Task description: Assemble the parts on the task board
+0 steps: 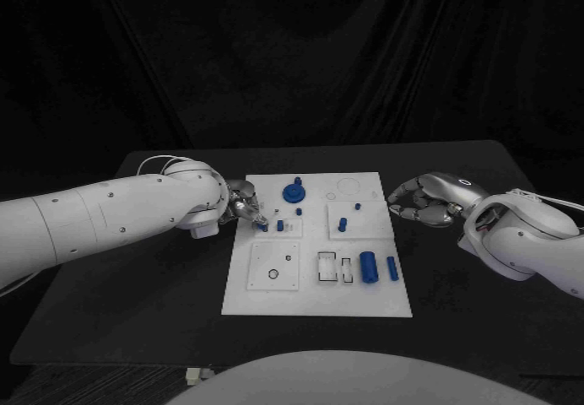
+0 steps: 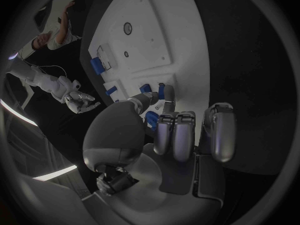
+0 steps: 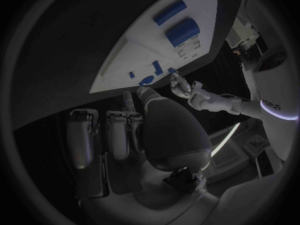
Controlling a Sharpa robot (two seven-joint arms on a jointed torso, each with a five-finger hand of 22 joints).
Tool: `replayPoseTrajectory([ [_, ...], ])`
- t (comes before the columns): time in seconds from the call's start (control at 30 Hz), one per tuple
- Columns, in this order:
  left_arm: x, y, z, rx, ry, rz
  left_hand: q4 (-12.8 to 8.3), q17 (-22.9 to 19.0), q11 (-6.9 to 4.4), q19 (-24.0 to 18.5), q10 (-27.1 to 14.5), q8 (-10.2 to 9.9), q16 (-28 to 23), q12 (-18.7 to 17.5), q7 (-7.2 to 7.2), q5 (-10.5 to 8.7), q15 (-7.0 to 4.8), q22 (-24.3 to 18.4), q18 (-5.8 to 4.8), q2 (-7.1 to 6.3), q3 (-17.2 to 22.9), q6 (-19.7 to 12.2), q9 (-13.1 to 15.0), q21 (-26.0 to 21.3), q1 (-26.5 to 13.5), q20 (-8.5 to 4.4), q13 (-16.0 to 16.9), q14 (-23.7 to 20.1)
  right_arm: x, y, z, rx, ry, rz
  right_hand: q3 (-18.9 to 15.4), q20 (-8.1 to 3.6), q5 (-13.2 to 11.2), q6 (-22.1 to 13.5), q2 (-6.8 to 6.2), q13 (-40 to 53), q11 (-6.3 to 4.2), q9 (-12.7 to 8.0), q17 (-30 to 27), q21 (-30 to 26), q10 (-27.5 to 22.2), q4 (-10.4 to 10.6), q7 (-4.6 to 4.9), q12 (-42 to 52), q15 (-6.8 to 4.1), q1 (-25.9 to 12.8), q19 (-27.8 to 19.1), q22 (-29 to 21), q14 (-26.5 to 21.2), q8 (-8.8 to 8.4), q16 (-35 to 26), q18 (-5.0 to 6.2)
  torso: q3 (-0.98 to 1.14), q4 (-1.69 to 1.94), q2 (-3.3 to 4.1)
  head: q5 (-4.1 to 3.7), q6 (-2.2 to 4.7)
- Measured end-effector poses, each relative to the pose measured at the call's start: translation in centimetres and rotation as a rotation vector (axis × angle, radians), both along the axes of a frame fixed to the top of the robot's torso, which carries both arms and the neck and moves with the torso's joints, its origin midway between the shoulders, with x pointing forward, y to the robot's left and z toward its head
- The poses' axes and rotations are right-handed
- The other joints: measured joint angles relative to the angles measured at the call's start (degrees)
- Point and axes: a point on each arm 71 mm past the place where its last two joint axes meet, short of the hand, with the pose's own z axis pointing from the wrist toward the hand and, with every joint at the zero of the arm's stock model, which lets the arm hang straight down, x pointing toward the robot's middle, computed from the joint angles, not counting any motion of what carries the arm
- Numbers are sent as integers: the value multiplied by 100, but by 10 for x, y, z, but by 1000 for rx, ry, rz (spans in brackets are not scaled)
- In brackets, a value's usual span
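The white task board (image 1: 274,299) lies in the middle of the black table. My left hand (image 1: 244,207) is at the board's left edge; thumb and a finger pinch a small blue peg (image 1: 263,225), also the peg (image 2: 161,91) in the left wrist view, low over the board, while the other fingers are curled in. My right hand (image 1: 420,201) hovers beside the board's right edge with its fingers curled in and nothing in them. A big blue knob (image 1: 294,192) stands at the board's far end. Two blue cylinders (image 1: 368,267) (image 1: 392,267) lie at its near right.
More small blue pegs (image 1: 342,224) (image 1: 298,212) (image 1: 280,225) stand in the board's middle. A raised white square plate (image 1: 274,266) with small holes takes the near left of the board. Bare black table (image 1: 134,295) surrounds the board on all sides.
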Motion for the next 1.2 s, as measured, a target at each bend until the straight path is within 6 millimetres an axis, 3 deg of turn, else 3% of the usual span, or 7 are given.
replayPoseTrajectory([
  [0.9,-1,0,-6,-18,-9,6,-16,0,0,0,0,-2,0,0,13,-109,0,0,0,-1,16,-9,-13,-23,-44,0,0,0,-1,0,-2,-1,4,-1,41,0,0,21,0,0,0,-4,0,0,0,-9,21,0,0,0,0,4,0,0,0,0,-1,2,-2,7,0],
  [0.97,-1,0,-6,-17,-9,6,-16,0,0,-18,0,-1,0,0,13,-221,0,0,0,29,16,-9,-29,-23,-74,19,0,0,-1,0,-2,-1,5,-1,41,0,0,21,0,0,0,-4,0,0,0,-9,21,0,0,0,0,4,0,0,0,0,-1,2,-2,8,0],
  [1.2,-1,1,-6,-13,-7,9,256,0,0,-20,0,-53,0,0,-13,-1205,0,0,0,161,-437,14,-123,-45,-307,21,0,0,-1,0,-3,-1,6,-1,41,0,0,21,-16,0,0,-4,0,0,0,-9,21,0,0,16,0,4,0,0,0,0,0,1,-1,15,0],
])
